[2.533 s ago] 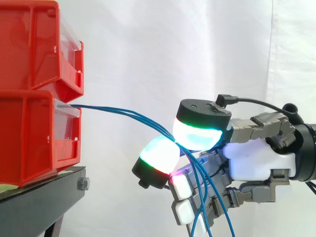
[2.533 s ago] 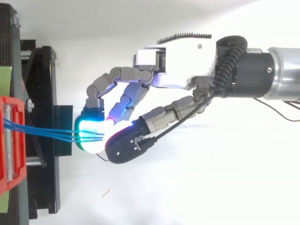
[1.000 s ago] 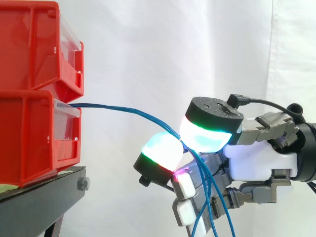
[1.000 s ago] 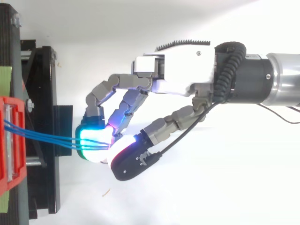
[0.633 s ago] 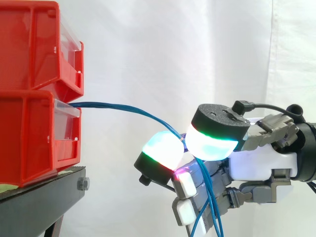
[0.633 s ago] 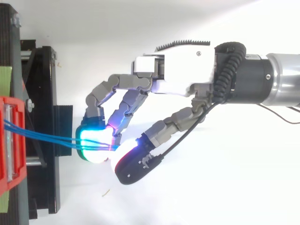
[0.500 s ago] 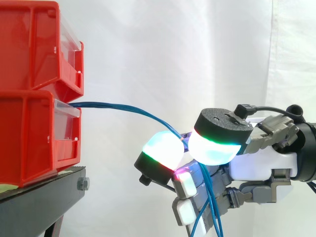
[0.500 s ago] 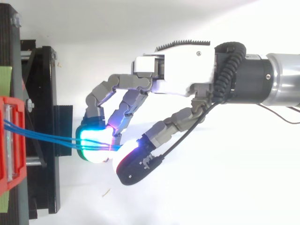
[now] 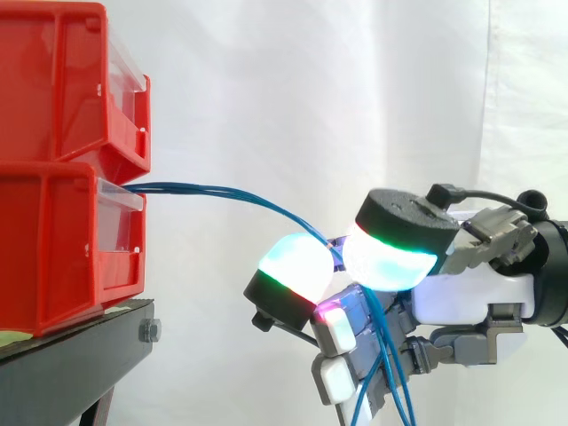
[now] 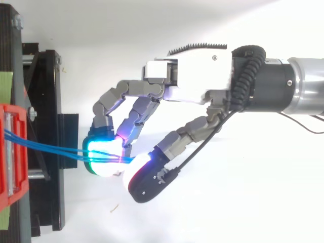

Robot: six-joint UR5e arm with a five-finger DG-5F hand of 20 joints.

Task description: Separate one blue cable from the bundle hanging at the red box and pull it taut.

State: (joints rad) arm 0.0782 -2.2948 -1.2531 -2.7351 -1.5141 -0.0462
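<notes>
The hand [image 9: 461, 297] curls thumb and finger onto the blue cables [image 9: 226, 193], pinching them between two glowing pads [image 9: 293, 266]. Beyond the fingertips the cables arc, slack, up to the lower red box [image 9: 62, 248]. Their loose ends hang below the palm.

Red bins [image 9: 62, 169]: stacked, left, on black stand [image 9: 71, 355]. Blue cables [image 9: 213, 190]: arc from lower bin rightward to hand [image 9: 466, 297], pinched between glowing pads [image 9: 297, 266], ends hanging below.
</notes>
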